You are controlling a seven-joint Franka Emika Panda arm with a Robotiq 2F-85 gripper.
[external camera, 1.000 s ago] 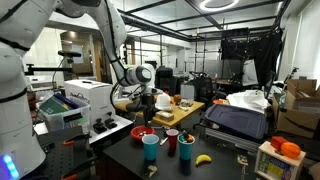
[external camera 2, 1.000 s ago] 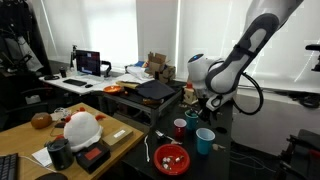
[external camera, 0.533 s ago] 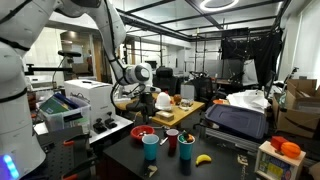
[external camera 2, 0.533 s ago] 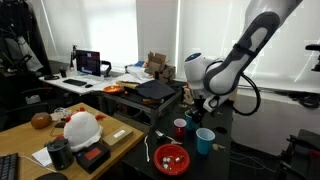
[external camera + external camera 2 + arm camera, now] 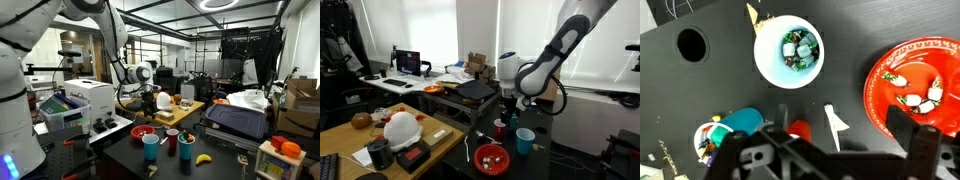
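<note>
In an exterior view your gripper (image 5: 149, 101) hangs above the black table (image 5: 118, 162), near the red bowl (image 5: 143, 132). A blue cup (image 5: 151, 148) and a red cup (image 5: 171, 139) stand just beside that bowl, toward the camera. A banana (image 5: 203, 158) lies further along the table. From here you cannot tell how the fingers stand.

In an exterior view from another angle, the gripper (image 5: 507, 110) points down, close over the red cup (image 5: 500, 128). The blue cup (image 5: 524, 141) is just beside that, and the red bowl (image 5: 491, 157) sits nearer the table's front edge. The gripper touches none of them.

In the wrist view your gripper (image 5: 825, 150) fills the lower edge. Its fingers (image 5: 925, 150) stand wide apart with nothing between them. Ahead of it is a white-rimmed cup (image 5: 762, 55), seen from above, with small bits inside. The red bowl (image 5: 890, 100) is to the right and holds a few small pieces. The cup and bowl are near each other but apart, on the dark table (image 5: 700, 90). This one is the blue cup.
</note>
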